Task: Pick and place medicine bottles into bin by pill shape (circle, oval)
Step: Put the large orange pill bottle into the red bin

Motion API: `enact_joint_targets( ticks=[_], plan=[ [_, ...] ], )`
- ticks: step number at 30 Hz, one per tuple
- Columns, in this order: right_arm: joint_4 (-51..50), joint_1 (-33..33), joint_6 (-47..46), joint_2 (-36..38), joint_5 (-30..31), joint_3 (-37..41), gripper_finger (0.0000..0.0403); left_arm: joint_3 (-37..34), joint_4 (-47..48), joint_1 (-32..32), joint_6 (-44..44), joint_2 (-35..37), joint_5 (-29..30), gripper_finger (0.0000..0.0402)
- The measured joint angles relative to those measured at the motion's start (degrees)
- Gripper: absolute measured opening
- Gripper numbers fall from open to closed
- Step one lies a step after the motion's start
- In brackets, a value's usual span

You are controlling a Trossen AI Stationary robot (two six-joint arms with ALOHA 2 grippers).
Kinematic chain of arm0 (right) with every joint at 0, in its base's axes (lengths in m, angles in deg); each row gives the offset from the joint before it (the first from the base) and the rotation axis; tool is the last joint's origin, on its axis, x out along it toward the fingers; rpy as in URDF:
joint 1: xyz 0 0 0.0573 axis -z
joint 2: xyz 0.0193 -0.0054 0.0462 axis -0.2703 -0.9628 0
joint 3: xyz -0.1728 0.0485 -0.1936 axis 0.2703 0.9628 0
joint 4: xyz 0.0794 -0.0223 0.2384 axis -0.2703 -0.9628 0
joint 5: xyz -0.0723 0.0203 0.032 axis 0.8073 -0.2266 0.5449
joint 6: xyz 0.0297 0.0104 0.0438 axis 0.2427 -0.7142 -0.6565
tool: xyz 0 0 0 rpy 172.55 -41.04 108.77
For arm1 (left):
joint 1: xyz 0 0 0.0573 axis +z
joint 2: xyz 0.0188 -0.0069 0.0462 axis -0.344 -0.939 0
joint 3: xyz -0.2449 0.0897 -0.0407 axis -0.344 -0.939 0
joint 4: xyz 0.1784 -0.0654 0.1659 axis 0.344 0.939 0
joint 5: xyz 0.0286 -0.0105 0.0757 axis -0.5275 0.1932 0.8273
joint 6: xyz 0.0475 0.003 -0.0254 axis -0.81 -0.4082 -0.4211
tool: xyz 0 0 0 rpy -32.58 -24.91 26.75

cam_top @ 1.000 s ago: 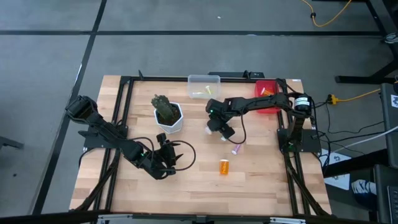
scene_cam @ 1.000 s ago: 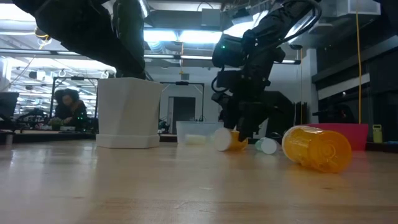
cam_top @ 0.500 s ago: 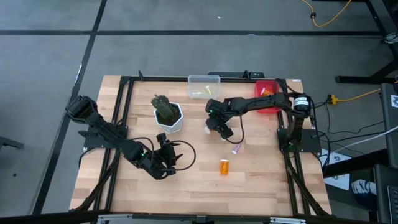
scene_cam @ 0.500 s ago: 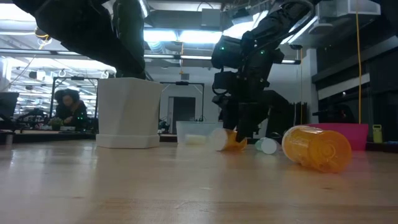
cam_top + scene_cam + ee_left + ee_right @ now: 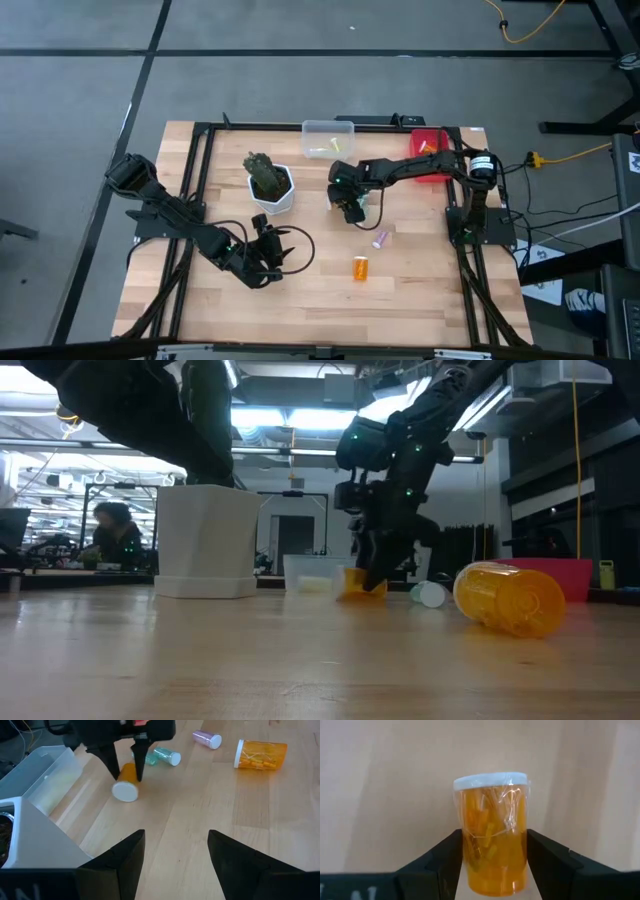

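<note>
Your right gripper (image 5: 351, 212) sat mid-bench, jaws clamped on a small orange bottle (image 5: 491, 834), its white cap pointing away from the wrist. Open wood lay all around it, so you had plenty of room. In the top-down shot the arm hid most of that bottle. The teal bottle (image 5: 167, 757) lay just behind the gripper, the purple bottle (image 5: 380, 240) a bit further off and the bigger orange bottle (image 5: 360, 267) near the front. The clear bin (image 5: 328, 139) and red bin (image 5: 428, 150) were along the far edge, the white plant pot (image 5: 271, 187) beside. Your left gripper (image 5: 271, 249) waited near the front, jaws apart.
</note>
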Motion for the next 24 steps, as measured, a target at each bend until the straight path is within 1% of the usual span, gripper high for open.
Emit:
enact_joint_targets(
  ticks=[4, 6, 10, 13, 17, 19, 24],
  plan=[
    [1.0, 0.1, -4.9, -0.1, 5.4, 0.1, 0.0204, 0.0, 0.0, 0.0, 0.0, 0.0, 0.0, 0.0211],
    [1.5, 0.1, -5.2, -0.2, 8.6, 0.1, 0.0204, 0.0, 0.0, 0.0, 0.0, 0.0, 0.0, 0.0211],
    [3.2, 0.1, -5.7, -0.2, 16.3, 0.2, 0.0204, 0.0, 0.0, 0.0, 0.0, 0.0, 0.0, 0.0211],
    [2.2, 0.1, -8.8, 0.3, 22.8, 0.1, 0.0204, 0.0, 0.0, 0.0, 0.0, 0.0, 0.0, 0.0211],
    [-3.7, 0.1, -12.9, 2.0, 32.8, -1.5, 0.0204, 0.0, 0.0, 0.0, -0.1, 0.0, 0.0, 0.0211],
    [-8.0, 0.1, -15.5, 3.4, 36.3, -2.6, 0.0204, 0.0, 0.1, 0.0, 0.0, 0.0, 0.0, 0.0211],
    [-18.9, 0.1, -21.1, 7.4, 41.7, -3.3, 0.0204, 0.0, 0.1, 0.0, 0.0, 0.0, 0.0, 0.0211]
  ],
)
